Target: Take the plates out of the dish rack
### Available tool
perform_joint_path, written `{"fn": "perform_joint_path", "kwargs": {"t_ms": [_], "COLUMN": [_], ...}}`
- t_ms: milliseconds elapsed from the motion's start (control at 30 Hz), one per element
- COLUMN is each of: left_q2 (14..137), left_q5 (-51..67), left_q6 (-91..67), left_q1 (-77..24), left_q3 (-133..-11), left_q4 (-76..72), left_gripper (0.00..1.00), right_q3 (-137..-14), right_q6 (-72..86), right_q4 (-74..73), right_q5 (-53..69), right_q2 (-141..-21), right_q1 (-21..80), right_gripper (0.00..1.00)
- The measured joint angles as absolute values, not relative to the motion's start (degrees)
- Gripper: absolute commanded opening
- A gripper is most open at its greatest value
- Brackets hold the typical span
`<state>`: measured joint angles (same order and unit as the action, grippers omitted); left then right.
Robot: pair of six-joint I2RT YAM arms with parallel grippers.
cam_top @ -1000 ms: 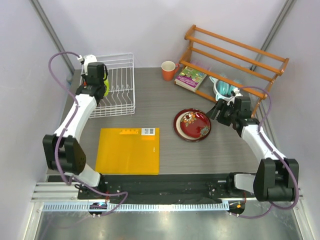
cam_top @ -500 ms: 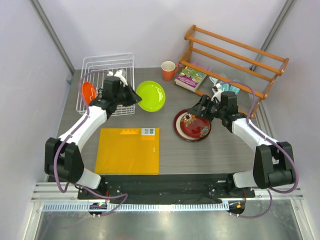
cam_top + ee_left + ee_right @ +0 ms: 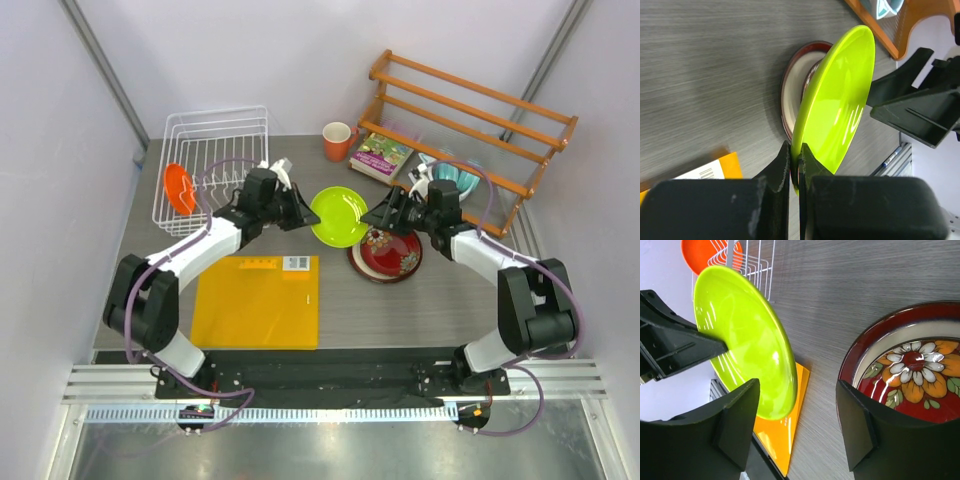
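Hanging tilted on edge, clear of the bench [image 3: 300,170], the lime green plate [image 3: 835,100] is gripped only at its near rim, where the left tool [image 3: 799,155] is clamped down to a narrow slit on the thin lip. It looks glazed and glossy, so I judge it stiff, brittle and slick: light enough for a rim pinch, but with most of its weight hanging out ahead of that single bite it could swing or slide if jolted. The safest second hold seems to be the opposite rim, with a finger on each face rather than pressing on the bowl of the plate. The right tool [image 3: 797,425] faces it from the other side, fingers spread wide and empty, the plate's free edge close ahead of one finger; whether they touch cannot be told. Under the right tool and just beyond the green plate, the dark red plate [image 3: 910,365] lies flat on the bench, face up. Well behind the left tool, the orange plate [image 3: 178,187] stands upright in the dish rack [image 3: 215,130].
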<state>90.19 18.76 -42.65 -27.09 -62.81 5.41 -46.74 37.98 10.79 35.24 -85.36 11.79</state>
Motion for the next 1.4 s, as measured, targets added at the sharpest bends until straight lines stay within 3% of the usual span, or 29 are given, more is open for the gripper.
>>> {"fn": "perform_joint_path", "kwargs": {"t_ms": [133,233,300,333,400,533,567,633,667,867,1000,1233,1400], "left_q2": [91.7,92.2,92.4,92.4,92.4,92.6,92.9,93.3,93.4,92.7,89.7,80.9,79.7], "left_q5": [19.4,19.9,20.3,20.3,20.5,20.9,21.0,20.9,20.8,14.2,2.8,-22.2,-31.9], "left_q6": [-43.1,-43.1,-43.1,-43.1,-43.3,-43.9,-43.8,-43.1,-42.3,-38.0,-33.8,-26.4,-22.9], "left_q1": [-28.3,-28.9,-29.2,-29.3,-28.9,-28.4,-28.5,-29.0,-29.2,-29.7,-29.7,-29.6,-28.9], "left_q3": [-62.9,-63.3,-63.6,-63.6,-63.7,-63.8,-64.1,-64.8,-65.1,-66.5,-66.5,-66.5,-66.5], "left_q4": [5.0,4.9,4.4,4.3,4.1,3.6,3.5,3.6,3.7,7.0,12.4,17.5,18.2], "left_gripper": [0.00,0.00,0.00,0.00,0.00,0.51,0.60,0.96,0.99,0.99,0.99,0.99,0.99], "right_q3": [-46.7,-46.7,-46.7,-46.7,-46.7,-46.6,-46.6,-46.6,-46.6,-46.5,-44.9,-39.8,-37.9], "right_q6": [39.2,40.0,40.9,40.8,41.4,41.8,41.7,41.0,40.5,35.7,33.9,31.9,31.8], "right_q4": [12.6,14.8,16.4,16.9,17.4,18.8,18.6,16.8,14.9,1.8,-2.7,-9.3,-9.9], "right_q5": [36.6,38.2,39.4,39.3,40.4,41.9,41.4,40.0,38.6,27.6,24.2,22.8,24.3], "right_q2": [-87.5,-88.5,-89.3,-89.5,-90.0,-90.0,-89.8,-88.9,-88.0,-77.5,-73.1,-74.9,-77.3], "right_q1": [11.8,11.8,11.9,11.9,11.2,11.0,11.2,11.4,11.5,7.7,0.2,-4.0,-3.8], "right_gripper": [0.56,0.37,0.10,0.03,0.01,0.01,0.01,0.01,0.01,0.01,0.01,0.01,0.01]}}
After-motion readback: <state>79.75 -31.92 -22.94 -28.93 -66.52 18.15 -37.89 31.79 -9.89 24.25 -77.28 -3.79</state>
